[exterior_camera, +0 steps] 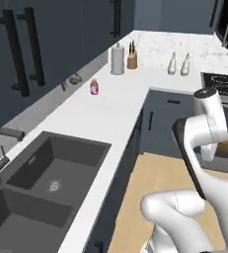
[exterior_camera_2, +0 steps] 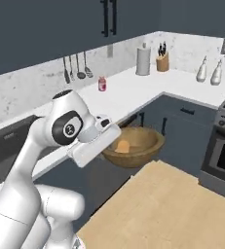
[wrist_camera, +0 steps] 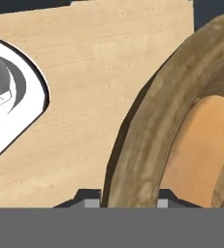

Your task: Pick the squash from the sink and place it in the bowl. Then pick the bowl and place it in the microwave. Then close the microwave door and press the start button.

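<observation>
Claw (wrist_camera: 122,196) closed on the rim of the bowl (exterior_camera_2: 140,141), which hangs in the air off the worktop (exterior_camera_2: 128,92).

Seen along the claw in the hand view, the thick wooden rim rises straight up from between the two dark fingertips (wrist_camera: 90,196), one on either side of it, and the squash (wrist_camera: 200,155) lies inside the bowl just beyond the gripped rim. In the right base view the bowl extends away from the claw, level, with the squash (exterior_camera_2: 122,146) resting low in it on the side nearest the claw, and the pale wooden floor (exterior_camera_2: 162,204) is below. The sink (exterior_camera: 46,183) lies well apart from the claw, off to the arm's left, set in the white worktop.
</observation>
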### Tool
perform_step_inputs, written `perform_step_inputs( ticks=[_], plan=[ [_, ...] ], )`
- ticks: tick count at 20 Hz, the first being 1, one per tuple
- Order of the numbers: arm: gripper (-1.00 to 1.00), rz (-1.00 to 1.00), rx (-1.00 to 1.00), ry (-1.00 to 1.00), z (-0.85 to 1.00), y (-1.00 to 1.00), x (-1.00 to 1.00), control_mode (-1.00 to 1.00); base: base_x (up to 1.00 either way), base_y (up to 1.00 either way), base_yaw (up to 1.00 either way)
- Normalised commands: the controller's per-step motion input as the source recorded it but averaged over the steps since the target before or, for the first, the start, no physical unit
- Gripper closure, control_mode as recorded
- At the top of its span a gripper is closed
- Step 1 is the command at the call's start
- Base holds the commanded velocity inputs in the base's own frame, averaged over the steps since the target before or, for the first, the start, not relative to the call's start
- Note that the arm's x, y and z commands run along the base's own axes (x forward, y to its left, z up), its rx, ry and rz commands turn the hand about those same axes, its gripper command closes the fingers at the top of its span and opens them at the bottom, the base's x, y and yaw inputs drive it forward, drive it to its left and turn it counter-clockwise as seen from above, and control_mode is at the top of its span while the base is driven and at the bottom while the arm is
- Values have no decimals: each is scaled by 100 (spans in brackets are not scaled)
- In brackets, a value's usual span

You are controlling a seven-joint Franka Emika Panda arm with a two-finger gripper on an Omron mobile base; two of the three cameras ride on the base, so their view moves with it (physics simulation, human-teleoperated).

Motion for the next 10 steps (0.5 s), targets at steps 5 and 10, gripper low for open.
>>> perform_step_inputs(
  ticks=[5, 10],
  plan=[
    [100, 0, 0, 0, 0, 0, 0, 100, 5, -7, -91],
    [100, 0, 0, 0, 0, 0, 0, 100, 78, -71, -55]
  ],
)
